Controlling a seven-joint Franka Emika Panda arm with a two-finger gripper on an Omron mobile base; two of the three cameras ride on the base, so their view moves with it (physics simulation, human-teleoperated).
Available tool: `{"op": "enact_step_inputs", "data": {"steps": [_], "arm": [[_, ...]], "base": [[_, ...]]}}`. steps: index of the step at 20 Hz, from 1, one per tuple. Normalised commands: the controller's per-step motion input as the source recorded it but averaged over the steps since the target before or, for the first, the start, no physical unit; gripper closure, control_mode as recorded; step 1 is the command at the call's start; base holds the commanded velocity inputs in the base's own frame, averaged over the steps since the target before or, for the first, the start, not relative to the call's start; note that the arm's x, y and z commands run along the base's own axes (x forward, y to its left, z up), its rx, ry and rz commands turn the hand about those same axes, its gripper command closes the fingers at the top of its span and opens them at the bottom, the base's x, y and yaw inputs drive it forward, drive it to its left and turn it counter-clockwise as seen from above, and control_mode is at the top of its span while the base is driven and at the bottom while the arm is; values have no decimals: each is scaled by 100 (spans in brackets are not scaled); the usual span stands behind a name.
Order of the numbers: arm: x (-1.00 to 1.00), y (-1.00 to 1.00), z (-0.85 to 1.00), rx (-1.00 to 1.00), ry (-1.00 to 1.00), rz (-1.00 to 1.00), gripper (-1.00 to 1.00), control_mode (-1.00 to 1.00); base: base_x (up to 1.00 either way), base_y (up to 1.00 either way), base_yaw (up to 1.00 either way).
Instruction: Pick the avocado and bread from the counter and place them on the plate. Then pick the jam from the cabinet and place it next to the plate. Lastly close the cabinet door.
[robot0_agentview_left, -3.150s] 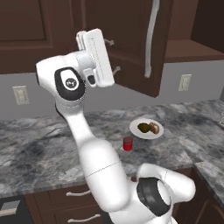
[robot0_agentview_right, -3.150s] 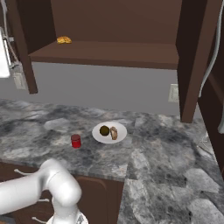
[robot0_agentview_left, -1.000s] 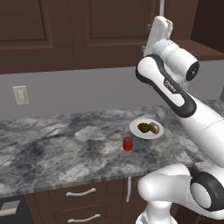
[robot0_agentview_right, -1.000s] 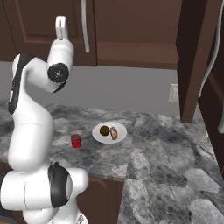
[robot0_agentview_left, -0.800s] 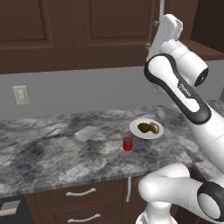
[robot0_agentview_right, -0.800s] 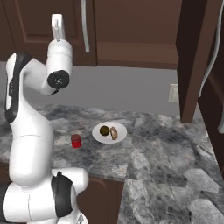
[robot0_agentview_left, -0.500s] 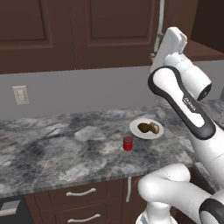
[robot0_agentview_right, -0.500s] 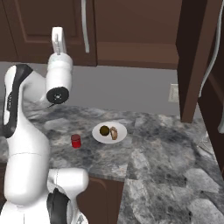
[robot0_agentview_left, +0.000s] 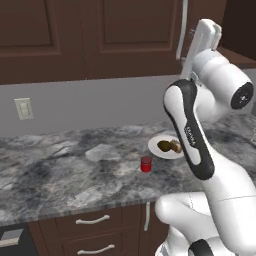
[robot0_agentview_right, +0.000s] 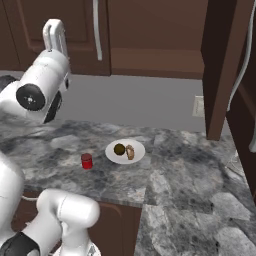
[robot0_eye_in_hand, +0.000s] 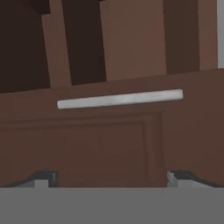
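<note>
Cabinet door (robot0_eye_in_hand: 109, 144) and its handle (robot0_eye_in_hand: 120, 98) block the hand (robot0_eye_in_hand: 111, 177) ahead.

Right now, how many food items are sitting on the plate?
2. On the plate sit the avocado, on the side nearer the jam, and the bread touching it on the far side. Nothing else shows there, though something small could hide behind them.

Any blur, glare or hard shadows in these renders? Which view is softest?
Hand view: softest, the cabinet door and its silver handle have fuzzy edges, no glare. Left base view: even flat light, the plate and red jam jar throw only faint shadows on the counter. Right base view: sharper, upper cabinets dark, the plate reads clearly.
</note>
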Motion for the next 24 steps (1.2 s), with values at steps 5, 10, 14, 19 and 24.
{"op": "enact_step_inputs", "data": {"steps": [5, 10, 14, 19, 24], "arm": [[-100, -23, 71, 0, 21, -10, -100, -100], [-87, -55, 1, 1, 1, 0, -100, -100], [-50, -44, -24, 0, 0, 0, -100, -100], [-44, -20, -57, 0, 1, 0, -100, -100], [-52, -15, -60, 0, 0, 0, -100, -100]], "base": [[0, 0, 0], [0, 0, 0], [0, 0, 0], [0, 0, 0], [0, 0, 0]]}}
